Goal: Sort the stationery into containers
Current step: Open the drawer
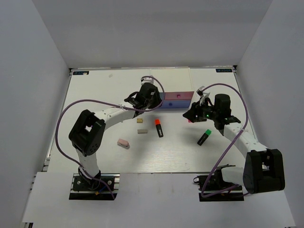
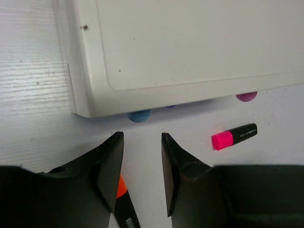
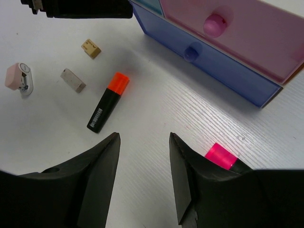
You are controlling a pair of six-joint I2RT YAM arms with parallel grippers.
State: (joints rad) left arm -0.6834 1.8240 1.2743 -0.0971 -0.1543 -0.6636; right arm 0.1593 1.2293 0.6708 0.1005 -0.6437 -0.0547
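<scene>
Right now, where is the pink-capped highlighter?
In the left wrist view the pink-capped highlighter lies just in front of the drawer box near its pink knob; it sits right of table centre, beside the right gripper.

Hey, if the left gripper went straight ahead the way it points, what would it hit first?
Probably the blue knob on the white box, dead ahead of the open left gripper; height is hard to judge.

We take this for a robotics lab cell: a white wood-grain tabletop [image 1: 156, 152] boxed in by plain grey panel walls [image 1: 42, 71], two black-and-white robot arms [image 1: 88, 133] bolted on, purple cables [image 1: 59, 128] trailing.
</scene>
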